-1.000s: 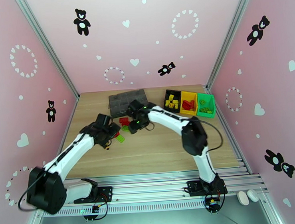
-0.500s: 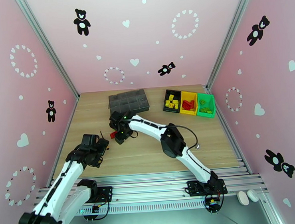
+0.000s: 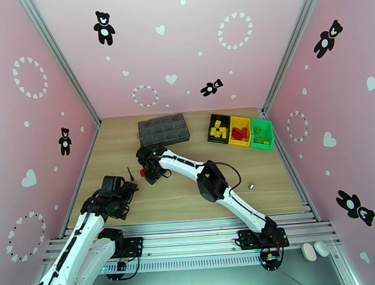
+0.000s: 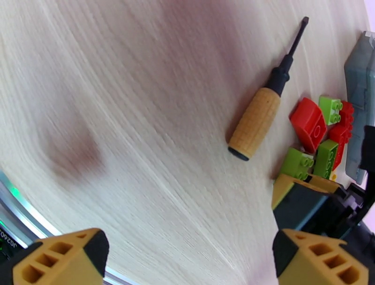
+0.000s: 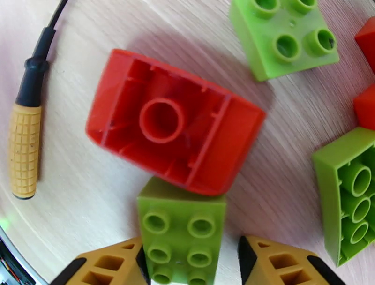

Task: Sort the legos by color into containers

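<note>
Low down, right end effector straddles a lime green brick — jaws narrowly apart, poised to pinch; left end effector hangs wide, empty.

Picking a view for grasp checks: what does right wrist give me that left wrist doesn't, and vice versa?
Right wrist: a green lego sits between the right gripper's fingers, with a gap on one side; the red lego touching it lies hollow side up.
Left wrist: the screwdriver's full length to its tip, the organizer box edge, and the left gripper open over bare table.
Both: the screwdriver handle, the red lego and the green legos around it.
</note>
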Action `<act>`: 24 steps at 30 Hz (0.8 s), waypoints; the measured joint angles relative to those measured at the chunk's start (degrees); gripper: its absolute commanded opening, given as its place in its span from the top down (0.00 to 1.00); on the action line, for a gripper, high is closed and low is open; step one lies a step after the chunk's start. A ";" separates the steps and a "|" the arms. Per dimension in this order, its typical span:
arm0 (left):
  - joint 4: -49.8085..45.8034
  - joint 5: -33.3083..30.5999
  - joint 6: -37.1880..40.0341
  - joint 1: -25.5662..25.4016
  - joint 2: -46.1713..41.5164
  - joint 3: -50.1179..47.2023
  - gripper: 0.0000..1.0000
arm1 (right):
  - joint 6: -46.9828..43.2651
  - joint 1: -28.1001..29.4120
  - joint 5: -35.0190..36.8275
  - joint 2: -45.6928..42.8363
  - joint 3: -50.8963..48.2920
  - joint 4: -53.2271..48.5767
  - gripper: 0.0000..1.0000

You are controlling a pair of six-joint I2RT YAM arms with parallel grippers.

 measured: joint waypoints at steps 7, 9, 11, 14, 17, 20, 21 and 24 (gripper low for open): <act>0.52 0.09 0.63 0.00 2.25 1.16 0.02 | -0.13 -0.17 0.76 0.20 0.26 -0.22 0.74; 1.03 0.37 0.66 0.00 3.17 1.22 0.01 | 0.09 -0.17 0.85 0.04 0.07 -0.09 0.76; 1.77 0.57 0.92 0.00 4.44 1.49 0.02 | 0.07 -0.17 0.83 -1.46 -2.54 0.74 0.77; 3.23 1.22 1.73 0.02 7.02 2.64 0.02 | 0.48 -0.50 0.81 -6.12 -9.57 1.36 0.77; 5.11 2.27 2.95 0.07 10.88 5.31 0.02 | 1.29 -1.18 0.76 -12.22 -16.41 2.67 0.79; 7.65 3.56 4.28 -0.52 15.98 8.76 0.01 | 2.43 -3.30 1.25 -19.45 -22.64 4.74 0.81; 8.31 3.72 4.68 -1.01 17.73 10.10 0.02 | 2.78 -4.24 1.25 -21.57 -24.41 5.51 0.81; 10.34 4.42 6.27 -5.05 25.22 16.41 0.02 | 4.15 -9.11 1.79 -28.79 -30.69 8.11 0.81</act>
